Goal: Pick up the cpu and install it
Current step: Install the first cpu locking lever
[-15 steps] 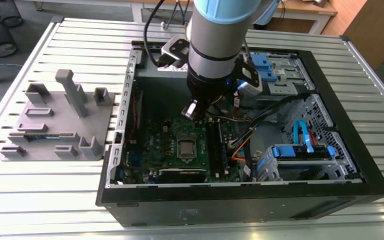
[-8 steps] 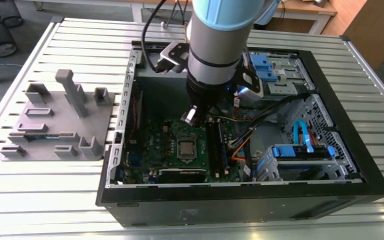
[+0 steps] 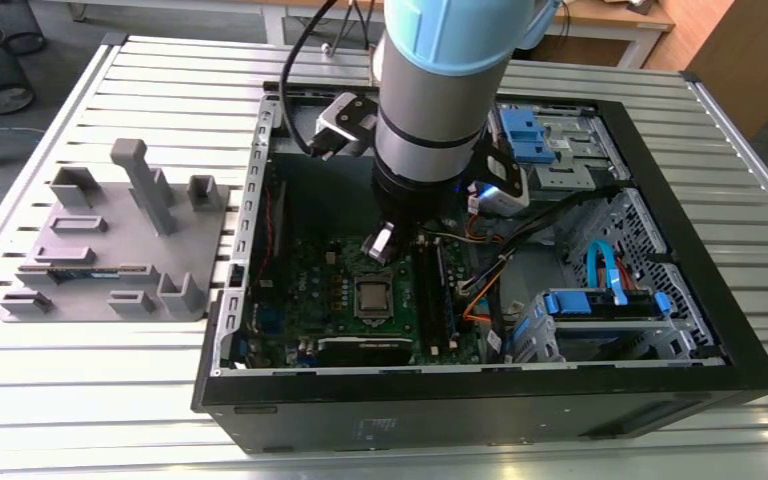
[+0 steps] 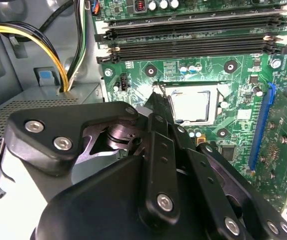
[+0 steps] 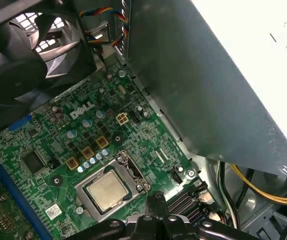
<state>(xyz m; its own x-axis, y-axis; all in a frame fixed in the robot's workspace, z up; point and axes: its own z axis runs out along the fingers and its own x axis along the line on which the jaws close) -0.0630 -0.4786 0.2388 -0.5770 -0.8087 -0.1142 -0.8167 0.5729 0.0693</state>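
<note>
My gripper (image 4: 156,107) hangs inside open PC case (image 3: 704,250), above motherboard (image 4: 233,55). Fingers closed to narrow tip, nothing between them. CPU (image 5: 106,192) already seated in socket (image 5: 86,180), at 1 o'clock from fingertips in second wrist view. Placement looks done; socket latching cannot tell.
</note>
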